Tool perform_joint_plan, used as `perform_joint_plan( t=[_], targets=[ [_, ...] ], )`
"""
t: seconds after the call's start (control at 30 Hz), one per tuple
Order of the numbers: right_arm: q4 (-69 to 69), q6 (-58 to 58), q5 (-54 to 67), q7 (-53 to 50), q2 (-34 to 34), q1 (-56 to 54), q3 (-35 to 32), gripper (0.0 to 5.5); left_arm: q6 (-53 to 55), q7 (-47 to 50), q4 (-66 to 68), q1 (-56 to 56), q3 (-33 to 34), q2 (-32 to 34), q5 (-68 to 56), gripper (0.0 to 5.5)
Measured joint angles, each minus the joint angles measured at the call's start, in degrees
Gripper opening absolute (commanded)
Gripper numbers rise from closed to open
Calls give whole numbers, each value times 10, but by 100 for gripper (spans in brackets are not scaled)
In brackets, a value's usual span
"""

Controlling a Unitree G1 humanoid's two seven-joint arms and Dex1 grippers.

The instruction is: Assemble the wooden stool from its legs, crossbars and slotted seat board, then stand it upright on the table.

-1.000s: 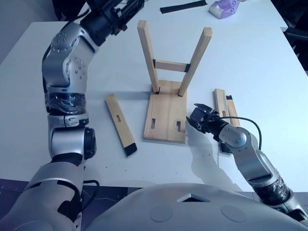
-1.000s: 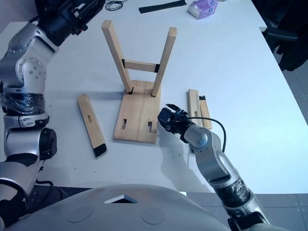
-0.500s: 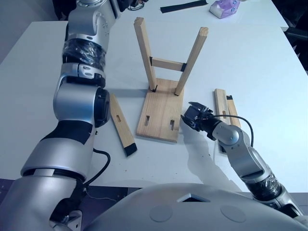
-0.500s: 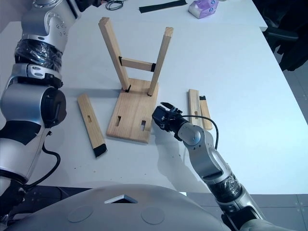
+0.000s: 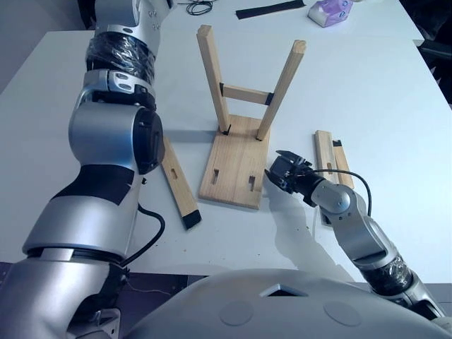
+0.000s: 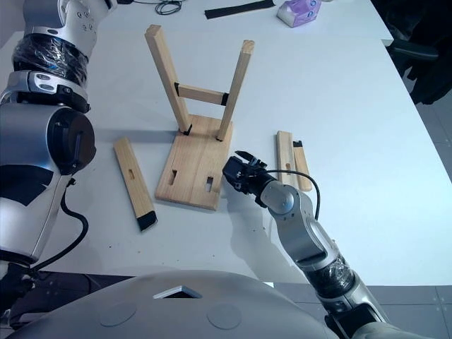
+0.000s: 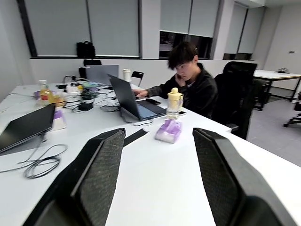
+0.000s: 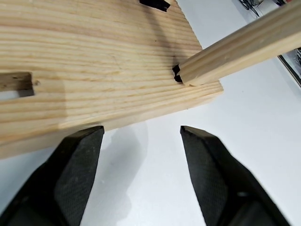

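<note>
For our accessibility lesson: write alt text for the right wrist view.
Open jaws sit at the edge of a seat board lying on a white table. One leg stands in the board; a nearby slot is empty.

Seat board: pale wood, straight brown grain lines are noted. Legs: same pale wood, marked black at the joints. Table: plain white is recorded. Right gripper: black, pads finely textured.

Ahead of the right pincer, the pale wooden slotted seat board runs off the wrist view's edges, one rectangular slot cut short. Behind that pincer, its arm hides the near ends of two loose pale wooden bars; one perhaps ends black-tipped.
</note>
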Motion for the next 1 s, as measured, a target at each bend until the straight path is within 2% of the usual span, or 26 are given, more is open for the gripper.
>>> perform_joint_plan(
  t=[0.17,0.33,0.67,0.73,0.83,0.93,1.0],
  targets=[
    [-1,2,0,0,1,4,2,303,16,-8,-61,106,-40,-18,23,266],
    [-3,2,0,0,1,5,2,303,52,-9,-144,147,-53,-12,29,266],
    [-3,3,-1,-9,9,7,2,303,201,2,-221,126,41,-17,-81,266],
    [-3,3,-1,-10,10,9,1,303,198,1,-231,95,53,6,-87,266],
    [-7,4,-1,-13,9,17,-2,303,147,-20,-236,65,57,79,-68,266],
    [-31,7,0,-12,0,34,-10,303,89,-69,-242,109,40,161,-26,266],
    [-60,15,5,-7,-8,47,-38,303,51,-115,-268,190,20,212,1,266]
  ],
)
